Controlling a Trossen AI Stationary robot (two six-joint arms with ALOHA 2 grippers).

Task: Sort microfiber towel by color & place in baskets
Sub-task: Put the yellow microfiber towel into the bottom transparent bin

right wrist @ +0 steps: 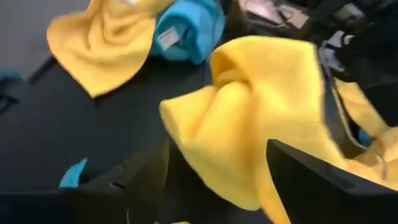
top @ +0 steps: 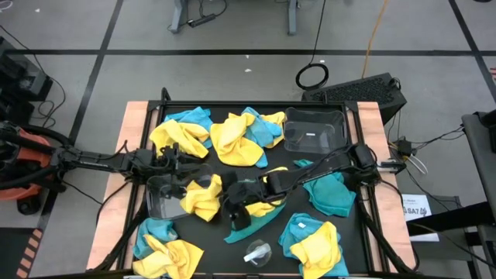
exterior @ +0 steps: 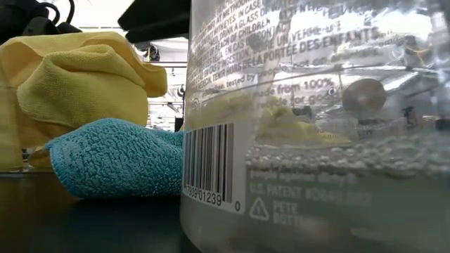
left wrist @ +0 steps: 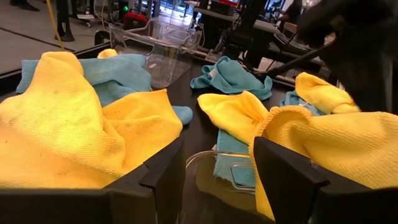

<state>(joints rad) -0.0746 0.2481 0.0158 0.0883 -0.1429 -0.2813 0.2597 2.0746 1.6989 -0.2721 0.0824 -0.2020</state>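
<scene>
A: Fingers on the right gripper stand apart, a yellow towel bunched between them, not pinched. Mid-counter, beside the left-hand basket.

B: Left gripper?

A: Fingers apart too, empty, hovering at that basket's rim. Yellow cloth draped over its edge.

B: The rest?

A: Yellow and teal towels heaped across the black counter. 2nd basket at the far right corner looks empty.

B: Handling?

A: Soft, light, floppy, I'd judge; fuzzy enough not to slip. Pinch a raised fold at the top of the bunch, not a flat edge. Neighbours may drag along.
</scene>
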